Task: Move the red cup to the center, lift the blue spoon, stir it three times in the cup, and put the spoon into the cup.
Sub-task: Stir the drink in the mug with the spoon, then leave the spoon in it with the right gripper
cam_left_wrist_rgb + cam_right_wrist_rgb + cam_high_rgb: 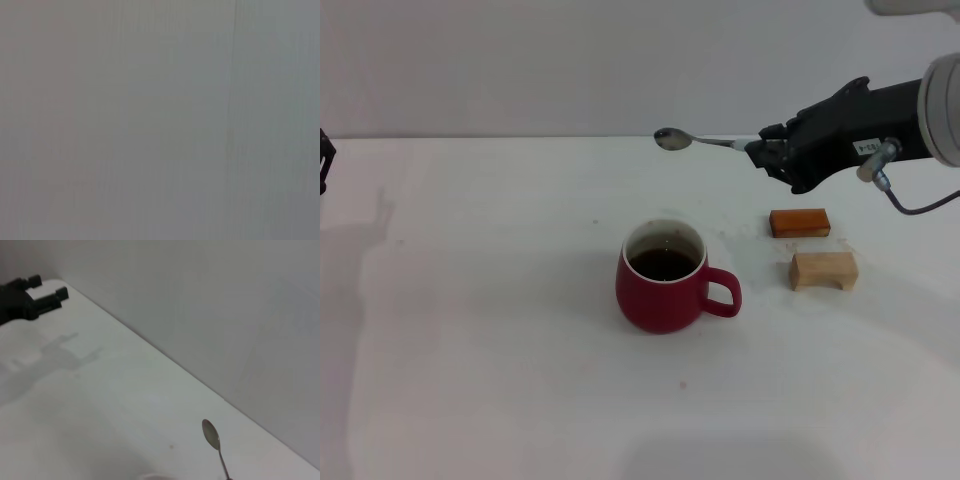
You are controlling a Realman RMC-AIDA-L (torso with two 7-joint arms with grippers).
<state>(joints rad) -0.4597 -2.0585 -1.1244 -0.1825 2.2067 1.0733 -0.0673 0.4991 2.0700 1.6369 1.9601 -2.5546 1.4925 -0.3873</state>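
Observation:
The red cup (665,285) stands upright at the middle of the white table (470,330), handle to the right, with dark liquid inside. My right gripper (761,152) is shut on the blue spoon (688,140) and holds it level in the air, behind and right of the cup. Only the grey bowl, neck and front end of the handle show; the rest is hidden in the fingers. The spoon's bowl also shows in the right wrist view (212,435). My left gripper (39,294) is parked at the far left table edge, open and empty.
A small orange-brown block (799,222) and a pale wooden block (824,270) lie to the right of the cup, below my right gripper. A grey wall runs behind the table. The left wrist view shows only a plain grey surface.

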